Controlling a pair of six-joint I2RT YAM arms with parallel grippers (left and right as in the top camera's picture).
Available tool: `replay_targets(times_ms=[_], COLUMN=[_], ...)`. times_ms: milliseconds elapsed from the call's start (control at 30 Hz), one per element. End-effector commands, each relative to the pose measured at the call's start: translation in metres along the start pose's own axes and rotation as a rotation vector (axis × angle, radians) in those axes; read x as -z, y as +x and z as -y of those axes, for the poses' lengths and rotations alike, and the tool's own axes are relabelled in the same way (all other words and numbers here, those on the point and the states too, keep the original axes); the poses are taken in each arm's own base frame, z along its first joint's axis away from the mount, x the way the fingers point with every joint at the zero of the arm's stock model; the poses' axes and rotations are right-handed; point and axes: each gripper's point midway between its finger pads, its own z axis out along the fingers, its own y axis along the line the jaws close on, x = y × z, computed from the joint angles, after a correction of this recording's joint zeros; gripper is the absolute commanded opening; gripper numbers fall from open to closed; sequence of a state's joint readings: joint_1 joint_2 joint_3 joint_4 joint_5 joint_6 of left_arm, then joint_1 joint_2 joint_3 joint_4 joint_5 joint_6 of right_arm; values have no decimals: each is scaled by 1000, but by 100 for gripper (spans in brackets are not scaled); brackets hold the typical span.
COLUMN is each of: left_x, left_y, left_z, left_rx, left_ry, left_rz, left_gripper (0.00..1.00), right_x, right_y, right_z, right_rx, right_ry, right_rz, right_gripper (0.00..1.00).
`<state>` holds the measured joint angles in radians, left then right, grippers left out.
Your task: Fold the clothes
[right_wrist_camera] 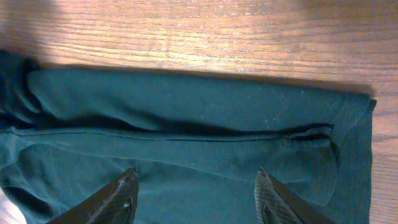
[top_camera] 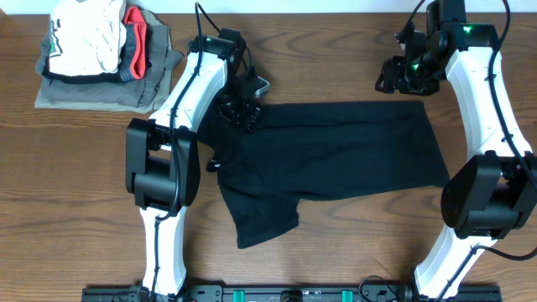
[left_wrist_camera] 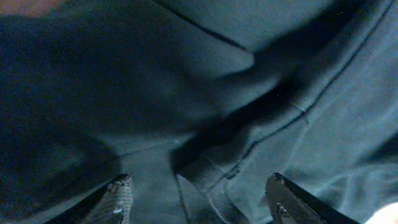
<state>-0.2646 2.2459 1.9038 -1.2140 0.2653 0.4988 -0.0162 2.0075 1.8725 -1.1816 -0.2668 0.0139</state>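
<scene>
Lying flat: T-shirt [top_camera: 336,155], long axis left-right, sleeve [top_camera: 267,222] toward robot; left fingers [left_wrist_camera: 118,194], right fingers [right_wrist_camera: 119,198] spread.

Robot lab bench: wood-grain table [top_camera: 336,50], white left arm [top_camera: 180,101], right arm [top_camera: 482,92], base rail [top_camera: 268,294].

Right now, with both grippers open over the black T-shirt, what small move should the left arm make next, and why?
Probably lower the left gripper slightly and close on the black T-shirt: its open fingers straddle a raised seam fold, close above the fabric, gripping nothing yet.
</scene>
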Motion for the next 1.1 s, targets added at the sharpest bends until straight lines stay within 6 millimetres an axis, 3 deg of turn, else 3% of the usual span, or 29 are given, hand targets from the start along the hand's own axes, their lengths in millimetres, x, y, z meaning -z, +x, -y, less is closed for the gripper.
replay_targets(times_ms=[0, 333, 467, 667, 867, 967, 1067], left_x=[-1, -2, -12, -25, -23, -16, -4], left_y=[3, 9, 10, 15, 10, 4, -3], left_z=[13, 16, 15, 14, 12, 11, 11], left_rx=[-3, 6, 5, 8, 39, 80, 111], left_ry=[68, 87, 87, 90, 82, 72, 58], left_rz=[-5, -29, -29, -38, -21, -1, 34], left_gripper=[68, 66, 66, 38, 29, 15, 7], right_x=[9, 9, 9, 9, 9, 9, 9], right_y=[-4, -1, 0, 0, 0, -1, -2], right_z=[-9, -9, -9, -9, -9, -9, -9], right_rx=[33, 45, 44, 66, 70, 71, 71], right_ry=[-13, -12, -12, -12, -12, -12, -12], right_rz=[27, 14, 9, 9, 10, 13, 15], right_gripper=[58, 59, 59, 60, 61, 62, 63])
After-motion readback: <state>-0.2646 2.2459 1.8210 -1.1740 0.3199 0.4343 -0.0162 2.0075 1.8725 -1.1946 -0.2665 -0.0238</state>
